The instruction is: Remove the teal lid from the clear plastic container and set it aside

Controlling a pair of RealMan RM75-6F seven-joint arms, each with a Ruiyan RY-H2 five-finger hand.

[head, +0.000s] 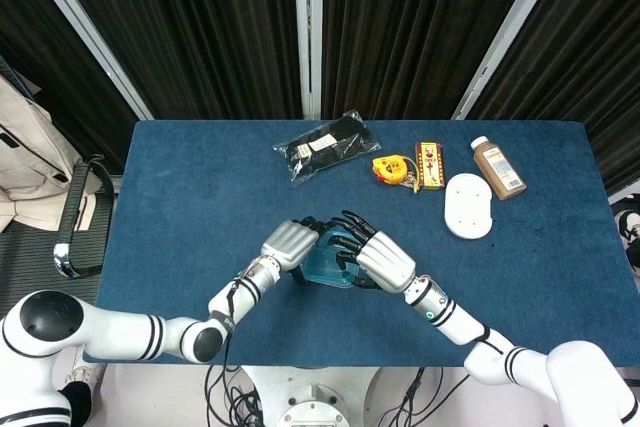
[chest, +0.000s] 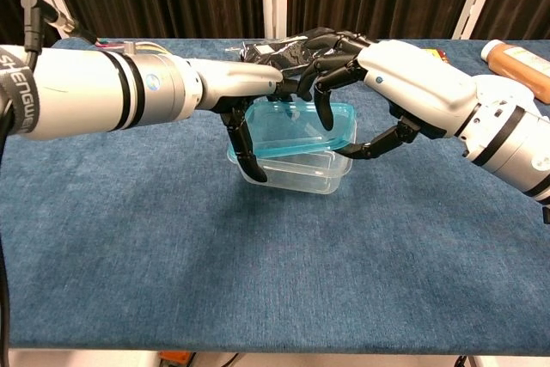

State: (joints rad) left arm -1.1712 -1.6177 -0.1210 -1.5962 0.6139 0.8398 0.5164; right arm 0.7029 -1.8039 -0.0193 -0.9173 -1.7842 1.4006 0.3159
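The clear plastic container (chest: 301,176) stands on the blue table near its front middle. Its teal lid (chest: 292,128) sits tilted, the right side raised off the rim. My right hand (chest: 391,70) grips the lid, with fingers curled over its top far edge and the thumb under its right edge. My left hand (chest: 245,92) holds the container from the left, fingers reaching down its left wall. From the head view, the left hand (head: 290,243) and right hand (head: 382,258) cover most of the teal lid (head: 322,265).
At the back of the table lie a black bag (head: 325,147), a yellow tape measure (head: 388,168), a red-yellow box (head: 430,165), a brown bottle (head: 498,167) and a white oval piece (head: 468,205). Blue cloth (chest: 258,281) stretches in front of the container.
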